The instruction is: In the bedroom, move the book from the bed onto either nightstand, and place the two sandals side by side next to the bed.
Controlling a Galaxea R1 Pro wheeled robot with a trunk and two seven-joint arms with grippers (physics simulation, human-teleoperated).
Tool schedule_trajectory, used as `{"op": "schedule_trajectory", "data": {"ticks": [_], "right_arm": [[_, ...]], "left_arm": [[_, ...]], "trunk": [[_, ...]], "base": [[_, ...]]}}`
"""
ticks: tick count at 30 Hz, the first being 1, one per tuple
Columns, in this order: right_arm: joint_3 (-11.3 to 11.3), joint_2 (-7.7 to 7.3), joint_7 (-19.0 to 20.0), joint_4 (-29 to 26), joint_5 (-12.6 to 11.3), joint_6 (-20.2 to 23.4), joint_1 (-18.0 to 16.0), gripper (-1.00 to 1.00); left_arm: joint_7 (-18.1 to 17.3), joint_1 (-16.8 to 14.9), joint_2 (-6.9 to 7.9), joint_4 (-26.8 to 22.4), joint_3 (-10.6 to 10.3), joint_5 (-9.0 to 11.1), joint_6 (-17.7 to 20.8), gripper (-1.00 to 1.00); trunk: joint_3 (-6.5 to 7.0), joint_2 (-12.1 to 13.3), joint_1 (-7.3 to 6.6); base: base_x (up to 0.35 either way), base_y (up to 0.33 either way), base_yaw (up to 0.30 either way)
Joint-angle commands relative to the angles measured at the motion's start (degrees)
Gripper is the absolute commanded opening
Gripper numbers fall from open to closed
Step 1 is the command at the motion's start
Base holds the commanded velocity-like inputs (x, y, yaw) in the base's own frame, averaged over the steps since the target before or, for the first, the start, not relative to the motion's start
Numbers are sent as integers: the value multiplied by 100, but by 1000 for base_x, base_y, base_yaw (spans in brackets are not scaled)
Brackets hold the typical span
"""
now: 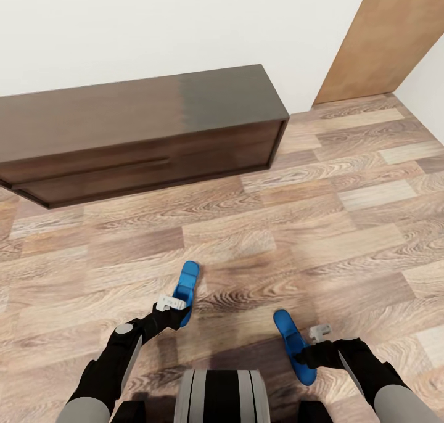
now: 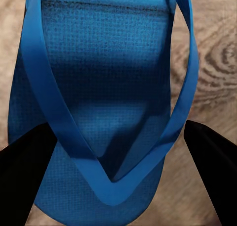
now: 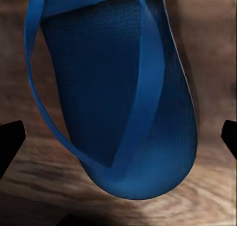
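Each gripper is at one sandal, left gripper (image 1: 176,312) and right gripper (image 1: 308,352) jaws wide apart around theirs, probably for pairing beside the bed.

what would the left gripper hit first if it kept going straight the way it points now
Most likely the blue sandal directly ahead of the left gripper: in the left wrist view its sole and straps lie between the two dark jaws. Past it is the wood-plank floor. Whether the jaws already touch it is unclear.
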Motion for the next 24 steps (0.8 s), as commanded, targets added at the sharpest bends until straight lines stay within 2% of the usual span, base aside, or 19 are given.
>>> {"op": "schedule_trajectory", "data": {"ticks": [1, 13, 18, 24], "right_arm": [[-43, 5, 51, -10, 60, 22, -1, 100], [-43, 7, 51, -10, 60, 21, -1, 100], [-42, 6, 51, -10, 60, 19, -1, 100], [-42, 5, 51, -10, 60, 19, -1, 100]], "left_arm": [[-49, -2, -11, -11, 31, -23, 40, -100], [-49, -2, -11, -7, 31, -23, 40, -100], [-49, -2, -14, -9, 31, -23, 40, -100], [-49, -2, -15, -9, 31, -23, 40, -100]], "trunk": [[-4, -1, 2], [-4, -1, 2], [-114, -8, 15], [-114, -8, 15]], "base": [[251, 0, 0], [37, 0, 0], [0, 0, 0], [0, 0, 0]]}}
